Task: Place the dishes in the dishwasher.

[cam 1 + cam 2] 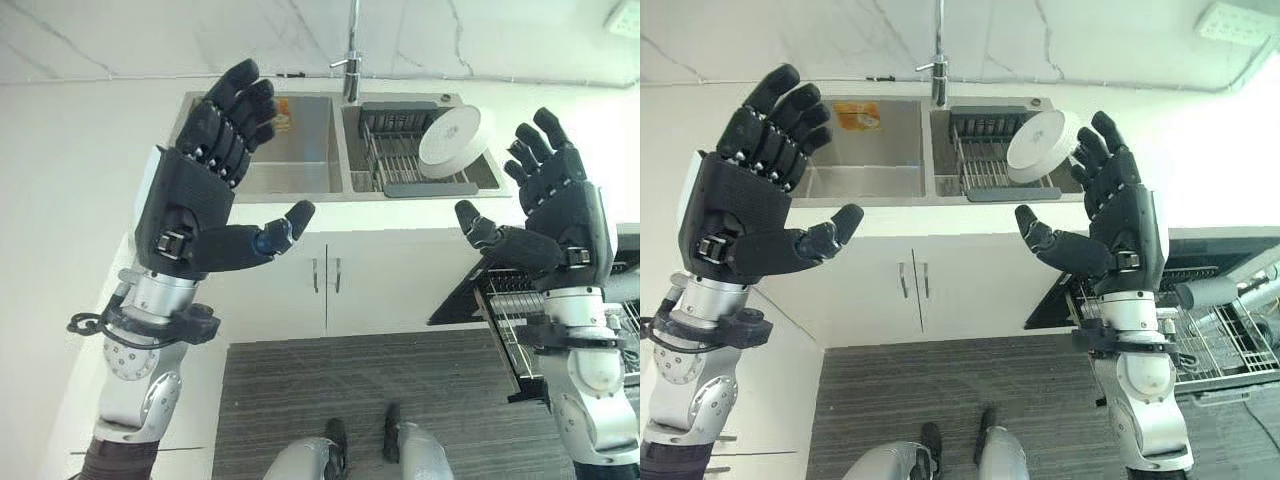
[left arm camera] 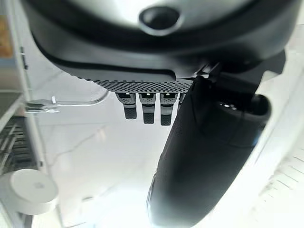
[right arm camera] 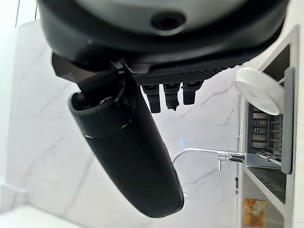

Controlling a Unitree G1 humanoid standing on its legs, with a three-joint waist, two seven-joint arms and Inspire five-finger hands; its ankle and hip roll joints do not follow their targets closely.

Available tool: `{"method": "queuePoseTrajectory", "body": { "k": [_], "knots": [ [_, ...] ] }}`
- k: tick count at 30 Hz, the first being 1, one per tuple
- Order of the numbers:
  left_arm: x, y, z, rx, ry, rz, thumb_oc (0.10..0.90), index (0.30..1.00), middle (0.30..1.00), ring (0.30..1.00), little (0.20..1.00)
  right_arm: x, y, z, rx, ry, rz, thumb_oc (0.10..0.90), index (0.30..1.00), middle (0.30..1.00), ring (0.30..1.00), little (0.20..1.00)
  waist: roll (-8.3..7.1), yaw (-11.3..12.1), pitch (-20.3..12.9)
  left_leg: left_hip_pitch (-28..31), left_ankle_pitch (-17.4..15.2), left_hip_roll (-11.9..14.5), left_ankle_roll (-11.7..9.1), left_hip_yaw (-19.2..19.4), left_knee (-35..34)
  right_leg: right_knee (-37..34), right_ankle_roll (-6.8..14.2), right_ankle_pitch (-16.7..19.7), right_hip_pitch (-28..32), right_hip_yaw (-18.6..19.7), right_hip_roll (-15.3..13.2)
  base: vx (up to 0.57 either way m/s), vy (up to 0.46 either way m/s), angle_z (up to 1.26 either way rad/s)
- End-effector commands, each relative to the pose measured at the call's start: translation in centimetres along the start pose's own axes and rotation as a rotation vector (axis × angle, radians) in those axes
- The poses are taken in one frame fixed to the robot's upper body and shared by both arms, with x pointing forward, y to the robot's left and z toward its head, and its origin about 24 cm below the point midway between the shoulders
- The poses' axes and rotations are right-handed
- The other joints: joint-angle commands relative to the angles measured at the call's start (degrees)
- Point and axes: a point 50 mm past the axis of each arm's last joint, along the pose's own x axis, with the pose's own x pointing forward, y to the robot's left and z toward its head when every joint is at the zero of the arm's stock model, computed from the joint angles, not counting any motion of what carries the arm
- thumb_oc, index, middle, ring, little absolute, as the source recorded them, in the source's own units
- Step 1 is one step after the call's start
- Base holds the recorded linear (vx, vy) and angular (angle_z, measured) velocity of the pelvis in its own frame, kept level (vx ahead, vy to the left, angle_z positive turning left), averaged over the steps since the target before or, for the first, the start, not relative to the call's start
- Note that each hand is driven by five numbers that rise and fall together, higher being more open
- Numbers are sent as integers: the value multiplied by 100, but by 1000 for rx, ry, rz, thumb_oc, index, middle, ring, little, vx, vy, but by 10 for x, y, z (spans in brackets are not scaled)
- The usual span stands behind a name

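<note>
Both hands, left hand (image 1: 190, 205) and right hand (image 1: 560, 215), are hovering spread, holding nothing; the tilted plate (image 1: 455, 140) risks slipping from the rack (image 1: 395, 160) if nudged.

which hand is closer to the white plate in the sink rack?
Right. The right hand is raised open just beside the white plate; the left hand is open over the other basin's side.

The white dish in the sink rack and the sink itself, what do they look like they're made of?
The dish looks like glazed ceramic, possibly melamine: opaque white, smooth, thick-walled. The sink looks like brushed stainless steel: grey, dull metallic sheen. The rack under the dish looks like metal wire.
</note>
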Motion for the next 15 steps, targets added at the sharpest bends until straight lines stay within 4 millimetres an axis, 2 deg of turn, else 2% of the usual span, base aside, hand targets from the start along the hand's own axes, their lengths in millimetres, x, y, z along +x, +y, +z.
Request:
{"method": "queuePoseTrajectory", "body": {
  "k": [1, 7, 8, 12, 14, 15],
  "knots": [
    [14, -15, 45, 65, -250, -82, 800, 900, 900, 900, 900, 16, -5, 38, 36, -268, 10, 800, 900, 900, 900, 900, -73, 70, -208, 575, -659, 445, -563, -628, -285, -155, 3, 351, 218, -187, 121, 194, -299, 0],
    [10, -11, 41, 13, -221, -52, 800, 900, 900, 900, 900, 18, -1, 38, 71, -248, 43, 800, 900, 900, 900, 900, -178, 47, -291, 839, -885, 611, -546, -434, -285, -155, 52, 239, 303, -260, 134, 223, -351, 10],
    [10, -14, 39, -8, -221, -46, 800, 900, 900, 900, 900, 21, 0, 37, 65, -236, 48, 800, 900, 900, 900, 900, -191, 1, -380, 1048, -973, 743, -594, -389, -285, -155, -15, 97, 420, -329, 239, 300, -410, 6],
    [10, -17, 36, -58, -207, -23, 800, 900, 900, 900, 900, 21, -3, 39, 36, -204, 65, 800, 900, 900, 900, 900, -139, -157, -603, 1377, -1032, 1045, -815, -240, -285, -155, -241, -96, 513, -449, 399, 227, -303, 13],
    [8, -15, 33, -94, -199, -7, 800, 900, 900, 900, 900, 21, -5, 40, 34, -187, 76, 800, 900, 900, 900, 900, -123, -170, -677, 1481, -1009, 1025, -892, -261, -285, -155, -310, -151, 552, -446, 477, 180, -233, 23],
    [6, -14, 31, -115, -196, 4, 800, 900, 900, 900, 900, 20, -6, 40, 39, -179, 84, 800, 900, 900, 900, 900, -113, -159, -702, 1544, -877, 974, -924, -270, -285, -155, -355, -196, 595, -440, 522, 192, -228, 14]
  ]
}}
